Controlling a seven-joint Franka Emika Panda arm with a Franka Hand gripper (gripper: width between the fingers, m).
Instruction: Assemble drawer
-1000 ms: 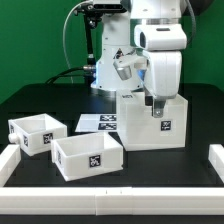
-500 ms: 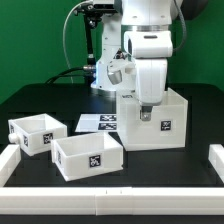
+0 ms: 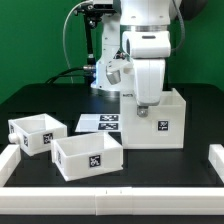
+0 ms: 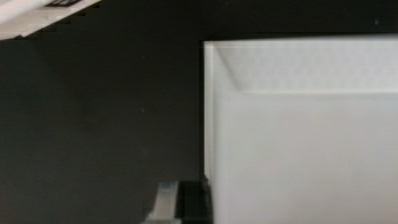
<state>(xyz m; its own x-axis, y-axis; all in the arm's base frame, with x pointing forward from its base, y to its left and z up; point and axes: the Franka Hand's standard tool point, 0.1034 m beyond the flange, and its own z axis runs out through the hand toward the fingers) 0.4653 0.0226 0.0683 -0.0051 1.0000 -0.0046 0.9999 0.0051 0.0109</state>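
While the arm leans over the desk [image 3: 40, 100], its hand [image 3: 145, 110] hangs at the top rim of the tall drawer case [image 3: 162, 130] mid-desk. I cannot tell how far it is open. The marker board [image 3: 99, 122] lies beside the case. One small drawer [image 3: 87, 157] sits near the front edge and another drawer [image 3: 34, 133] by the edge on the exterior view's left.

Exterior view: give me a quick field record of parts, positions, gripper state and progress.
cabinet: open side up, exterior view's right
left drawer: on table, open side up, outside cabinet
front drawer: on table, open side up, nearest camera, outside cabinet
marker board: flat, behind drawers, beside cabinet
gripper: low at cabinet's left wall; open or shut unclear
progress: no drawer inserted yet
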